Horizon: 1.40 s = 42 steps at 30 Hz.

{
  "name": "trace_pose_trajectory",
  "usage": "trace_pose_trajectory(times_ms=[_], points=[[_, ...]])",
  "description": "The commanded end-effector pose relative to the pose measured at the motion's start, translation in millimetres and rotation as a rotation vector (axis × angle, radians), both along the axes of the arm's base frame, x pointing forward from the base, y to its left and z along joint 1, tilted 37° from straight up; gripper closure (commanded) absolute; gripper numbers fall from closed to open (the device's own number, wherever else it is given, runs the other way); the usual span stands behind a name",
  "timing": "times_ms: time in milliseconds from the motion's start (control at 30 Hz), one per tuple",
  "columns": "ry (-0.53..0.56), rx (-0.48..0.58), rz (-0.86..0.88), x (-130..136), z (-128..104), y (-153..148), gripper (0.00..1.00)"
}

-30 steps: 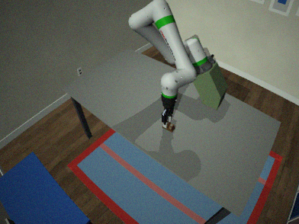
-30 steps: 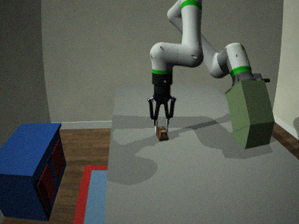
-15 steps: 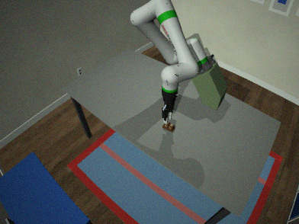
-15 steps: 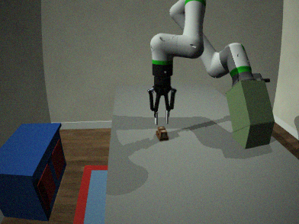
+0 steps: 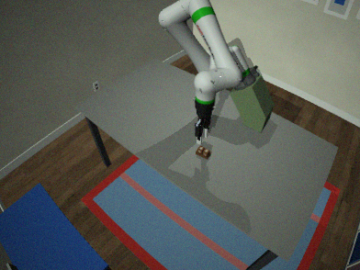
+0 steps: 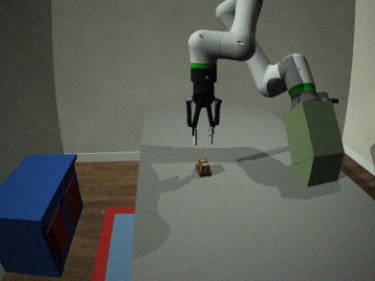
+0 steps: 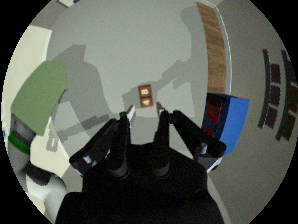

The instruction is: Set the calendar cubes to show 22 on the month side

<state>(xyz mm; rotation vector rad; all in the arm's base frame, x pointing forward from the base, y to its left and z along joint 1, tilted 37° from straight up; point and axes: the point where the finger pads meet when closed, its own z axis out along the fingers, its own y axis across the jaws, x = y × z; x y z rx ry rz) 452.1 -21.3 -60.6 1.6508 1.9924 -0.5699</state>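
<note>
The small wooden calendar tray (image 5: 203,152) lies on the grey table with two brown cubes side by side in it. It also shows in the exterior view (image 6: 203,167) and in the wrist view (image 7: 145,95). The digits are too small to read. My gripper (image 6: 202,139) hangs well above the tray with its fingers apart and nothing between them. It also shows in the top view (image 5: 200,135) and in the wrist view (image 7: 143,119), where the tray lies beyond the fingertips.
The green robot base block (image 6: 313,141) stands on the table to the right of the tray. A blue cabinet (image 6: 35,210) stands on the floor off the table's left side. A red-and-blue mat (image 5: 184,220) lies on the floor under the table's front edge.
</note>
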Motion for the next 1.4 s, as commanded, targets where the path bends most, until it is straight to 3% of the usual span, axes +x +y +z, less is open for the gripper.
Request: trace_pose_trajectory(times_ms=[0,800,1367], points=[[0.000,0.000,0.000,0.1,0.3,0.4,0.00],[0.000,0.000,0.000,-0.1,1.9,1.6,0.00],[0.000,0.000,0.000,-4.6,36.1,27.4,0.00]])
